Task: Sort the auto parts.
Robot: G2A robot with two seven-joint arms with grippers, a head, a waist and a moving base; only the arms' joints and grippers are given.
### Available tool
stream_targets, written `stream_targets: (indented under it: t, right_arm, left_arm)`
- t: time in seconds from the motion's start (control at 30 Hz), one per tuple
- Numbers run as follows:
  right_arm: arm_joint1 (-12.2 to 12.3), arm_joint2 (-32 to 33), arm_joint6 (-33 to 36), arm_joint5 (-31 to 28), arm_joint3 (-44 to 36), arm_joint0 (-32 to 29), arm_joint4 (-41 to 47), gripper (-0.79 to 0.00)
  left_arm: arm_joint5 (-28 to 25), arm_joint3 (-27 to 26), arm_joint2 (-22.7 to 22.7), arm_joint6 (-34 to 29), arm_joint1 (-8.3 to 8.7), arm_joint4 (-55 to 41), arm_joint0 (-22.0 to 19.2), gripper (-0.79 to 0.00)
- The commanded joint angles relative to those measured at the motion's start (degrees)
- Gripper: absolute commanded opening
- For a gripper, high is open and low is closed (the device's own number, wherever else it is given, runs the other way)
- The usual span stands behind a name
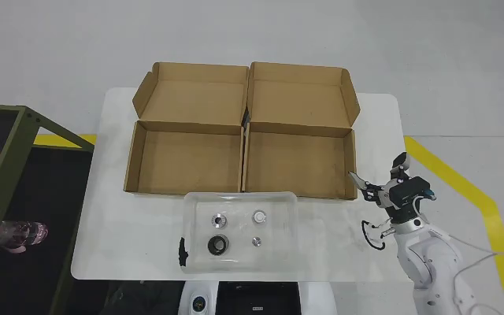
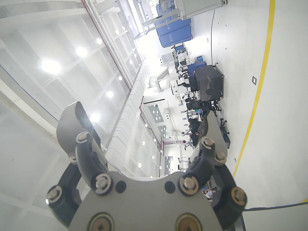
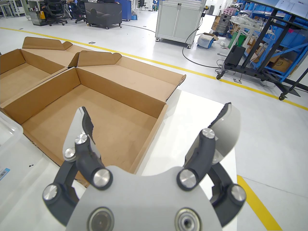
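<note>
Four auto parts [image 1: 217, 245], probably one dark and three pale but too small to type, sit in clear tray [image 1: 240, 196] in front of two open cardboard boxes [image 1: 298, 161]. Right gripper [image 1: 379, 171] is beside the right-hand one with jaws apart. Left gripper [image 2: 142, 109] points up into the hall, jaws apart.

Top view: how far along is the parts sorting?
Nothing looks sorted yet: the left box and right box are both empty. In hand: nothing; the right pincer hangs open beside the right box, and the left pincer is open too. Left to do: all four parts, the black ring included, sit in the clear bin.
</note>
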Motion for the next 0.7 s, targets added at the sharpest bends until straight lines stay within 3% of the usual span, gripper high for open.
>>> stream_targets:
  t: [0.0, 0.67]
  right_arm:
    - [0.0, 0.0, 0.0, 0.0, 0.0, 0.0, 0.0, -0.001]
    - [0.1, -0.3, 1.4, -1.2, -0.6, 0.5, -1.0, 0.0]
  left_arm:
    - [0.0, 0.0, 0.0, 0.0, 0.0, 0.0, 0.0, -0.001]
    - [0.0, 0.0, 0.0, 0.0, 0.0, 0.0, 0.0, 0.0]
